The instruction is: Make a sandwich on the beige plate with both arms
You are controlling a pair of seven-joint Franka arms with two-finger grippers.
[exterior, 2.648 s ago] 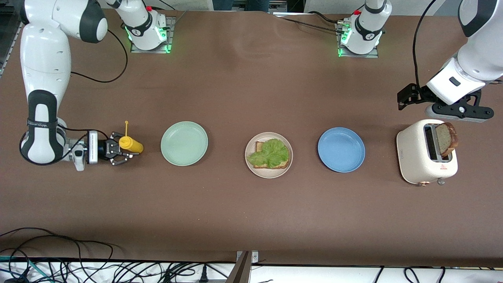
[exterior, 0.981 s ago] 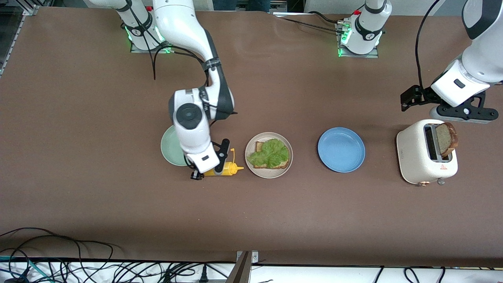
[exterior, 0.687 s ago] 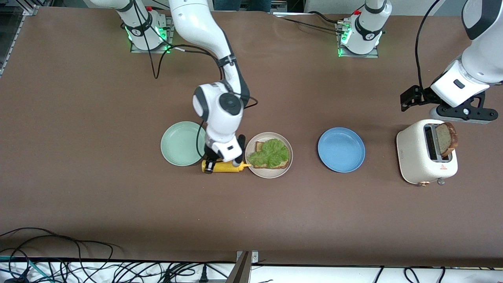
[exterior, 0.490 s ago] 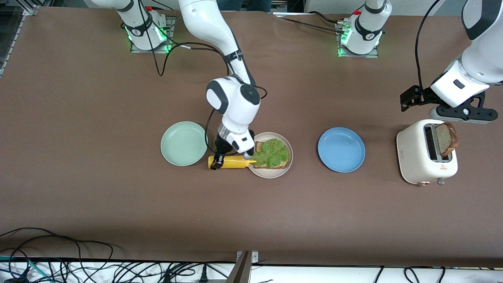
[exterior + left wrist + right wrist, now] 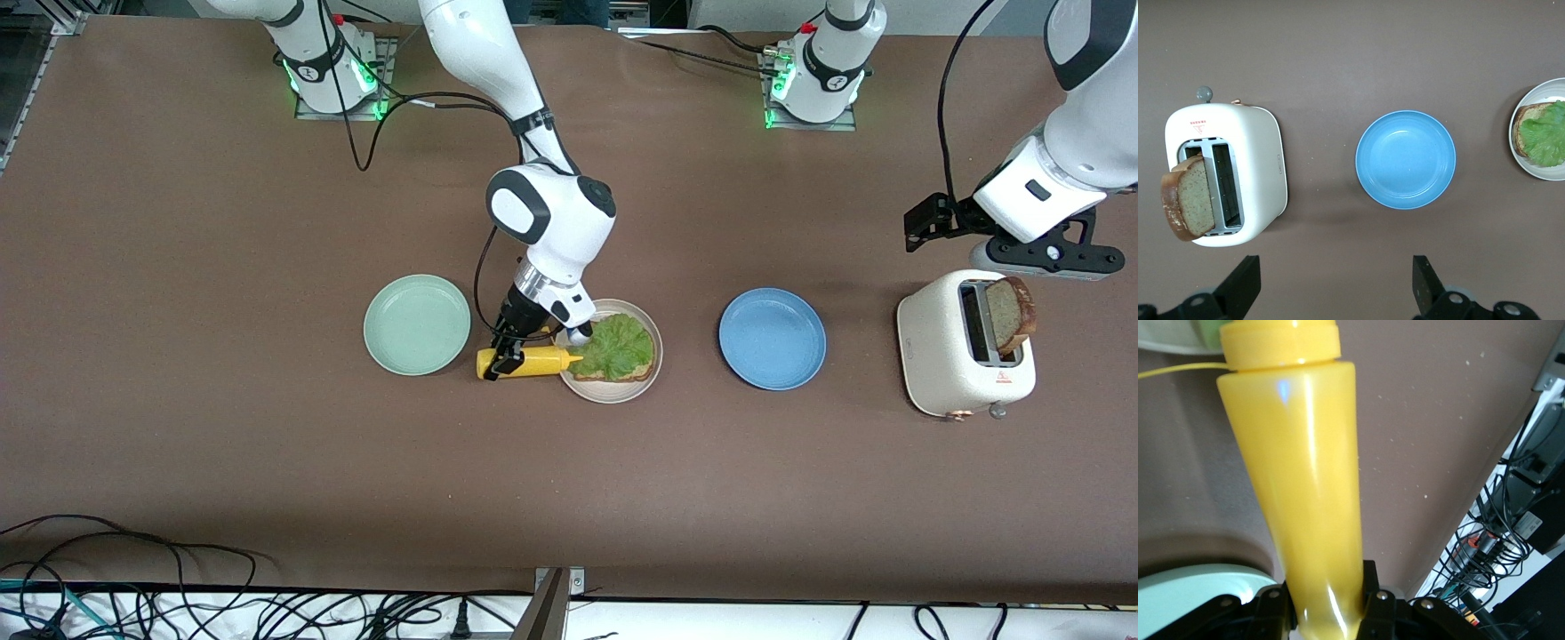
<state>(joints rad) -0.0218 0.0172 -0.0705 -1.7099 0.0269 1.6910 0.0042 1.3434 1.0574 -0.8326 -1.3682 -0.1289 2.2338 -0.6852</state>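
Observation:
The beige plate [image 5: 613, 396] holds a tan bread slice [image 5: 638, 373] with a ruffled lettuce leaf [image 5: 618, 347] on it. My right gripper [image 5: 508, 356] is shut on a yellow squeeze bottle [image 5: 526, 362]. The bottle is held on its side between the mint-green plate and the beige plate, its nozzle over the edge of the lettuce. The right wrist view shows the fingers [image 5: 1371, 593] clamping the bottle [image 5: 1298, 467]. A second bread slice [image 5: 1013, 313] stands in the white toaster [image 5: 965, 356]. My left gripper [image 5: 1042, 260] hangs open and waiting over the table beside the toaster [image 5: 1238, 173].
A mint-green plate [image 5: 416, 324] lies toward the right arm's end of the beige plate. A blue plate [image 5: 772, 338] lies between the beige plate and the toaster. Cables hang along the table's front edge [image 5: 267, 613].
My right arm has carried the yellow bottle from its own end of the table, past the mint-green plate, to the beige plate's rim. The left arm has stayed put.

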